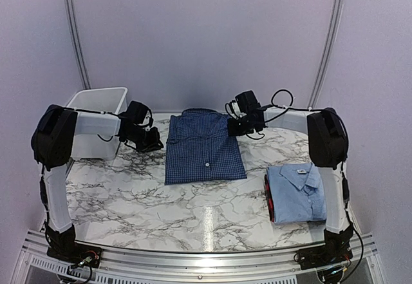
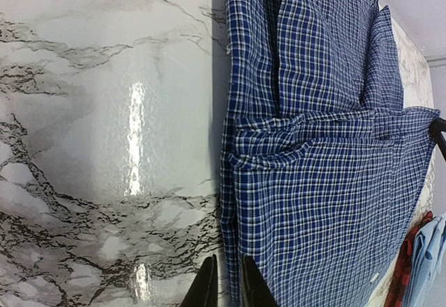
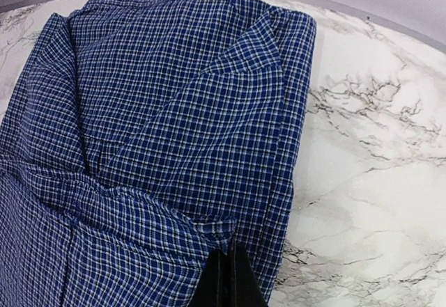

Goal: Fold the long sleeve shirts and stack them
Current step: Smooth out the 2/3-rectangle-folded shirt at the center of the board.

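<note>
Right wrist view: my right claw point(image 3: 227, 271) is pressed together, pinching the right edge of the dark blue checked shirt point(image 3: 174, 126), which lies folded on the tabletop point(image 1: 122, 187). My left claw point(image 2: 226, 289) sits nearly closed at the opposite edge; grip unconfirmed. Judged next move: open my right claw.

White links point(image 1: 96, 124), black joints point(image 1: 53, 136), looping cables point(image 1: 281, 94).

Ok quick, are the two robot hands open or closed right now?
Left gripper: nearly closed on the edge of the dark blue shirt.
Right gripper: shut at that shirt's edge; whether it pinches cloth cannot be told.
</note>
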